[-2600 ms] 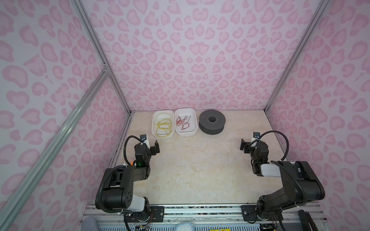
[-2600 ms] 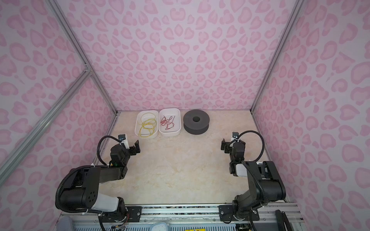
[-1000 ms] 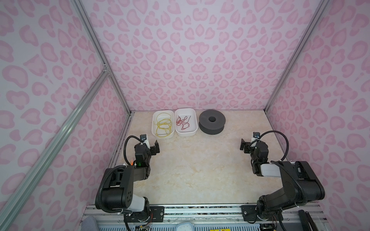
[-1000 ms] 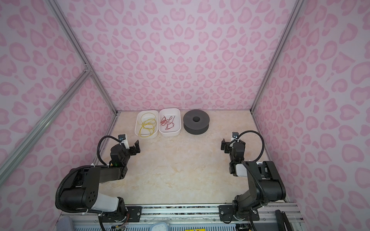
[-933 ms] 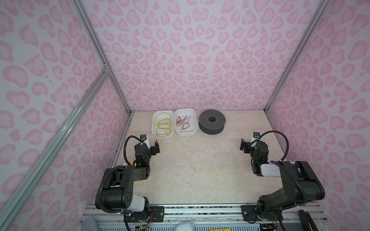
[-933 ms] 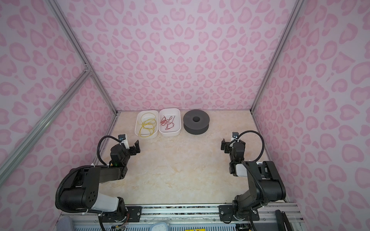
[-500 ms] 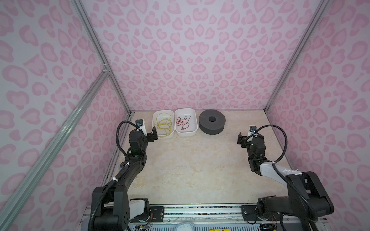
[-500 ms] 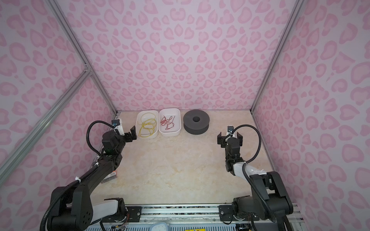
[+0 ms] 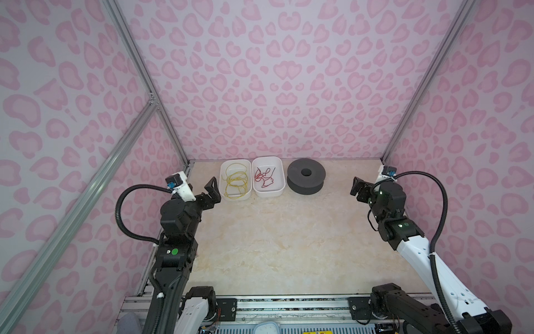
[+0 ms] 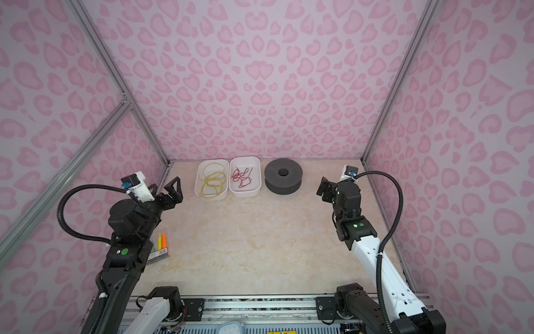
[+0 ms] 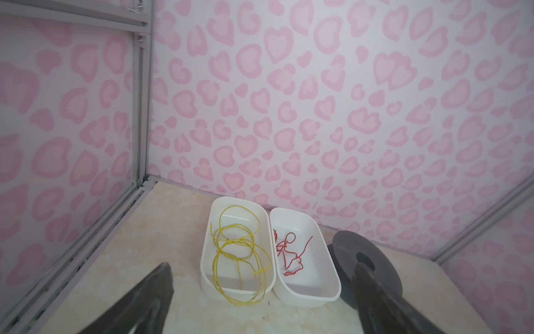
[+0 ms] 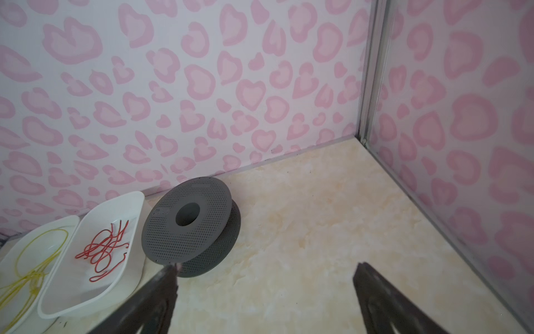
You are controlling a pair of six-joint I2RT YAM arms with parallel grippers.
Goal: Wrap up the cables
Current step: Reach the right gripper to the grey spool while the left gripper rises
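Observation:
The cables [image 9: 235,185] are thin yellow wires coiled in loose loops in a white bin [image 9: 236,199] at the back of the table, also seen in the left wrist view as cables [image 11: 237,254]. One loop hangs over the bin's near rim. A grey spool [image 9: 306,176] lies flat to the right of the bins. My left gripper [image 9: 202,192] hovers open and empty high up, short of the yellow bin. My right gripper [image 9: 358,188] stands open and empty to the right of the spool [image 12: 190,228], apart from it.
A second white bin [image 9: 274,185] with a tangled red wire [image 9: 264,177] sits between the yellow bin and the spool. A pack of markers [image 10: 160,245] lies under my left arm. Pink patterned walls close in the back and both sides.
Both arms have unfolded from their low pose near the front and risen high above the table. The left gripper now hovers high up, short of the yellow bin. Nothing was taken hold of.

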